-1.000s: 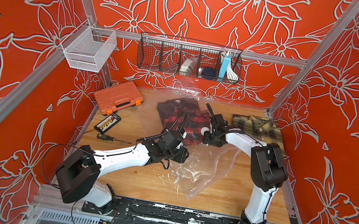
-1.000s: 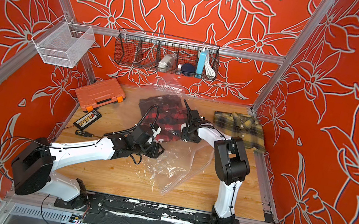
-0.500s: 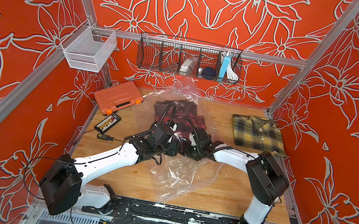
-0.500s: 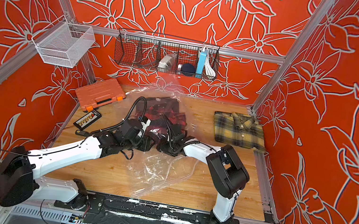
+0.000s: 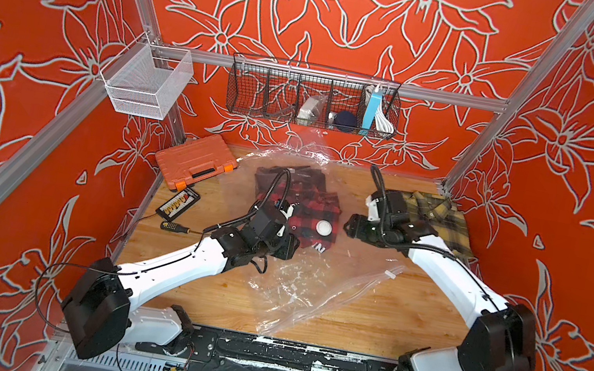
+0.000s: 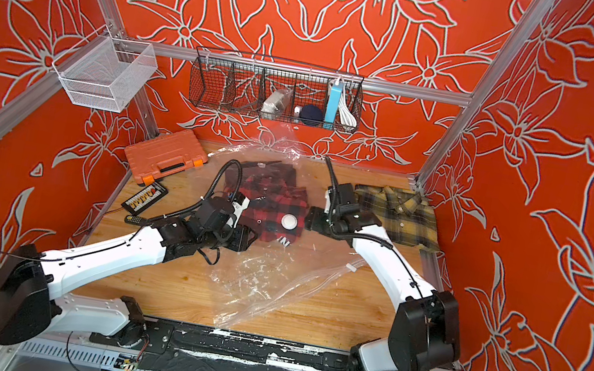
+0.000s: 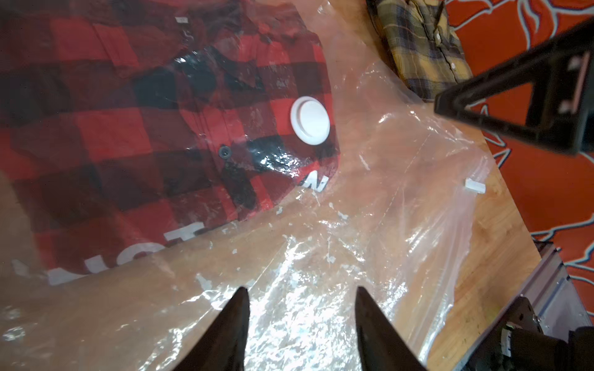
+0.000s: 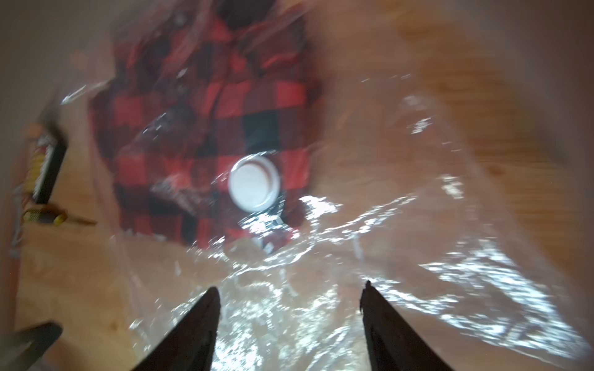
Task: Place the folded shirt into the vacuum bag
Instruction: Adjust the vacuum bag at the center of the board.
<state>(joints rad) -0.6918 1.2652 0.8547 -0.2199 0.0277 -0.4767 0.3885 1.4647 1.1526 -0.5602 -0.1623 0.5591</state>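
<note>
The right wrist view is smeared: we see the folded red-and-black checked shirt (image 8: 205, 128) and the white round valve cap (image 8: 254, 183) of the clear crinkly plastic vacuum bag (image 8: 466, 273) only as soft shapes. In the left wrist view the shirt runs off the picture's edge, and the bag's white lettering (image 7: 183, 239) shows only in fragments. In both top views the jaws of the left gripper (image 5: 291, 245) merge into its dark body; the contents of the black wire basket (image 5: 250, 87) are too small to name.

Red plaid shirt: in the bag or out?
Looks in: the vacuum bag and its white valve cap lie over the red plaid shirt.
</note>
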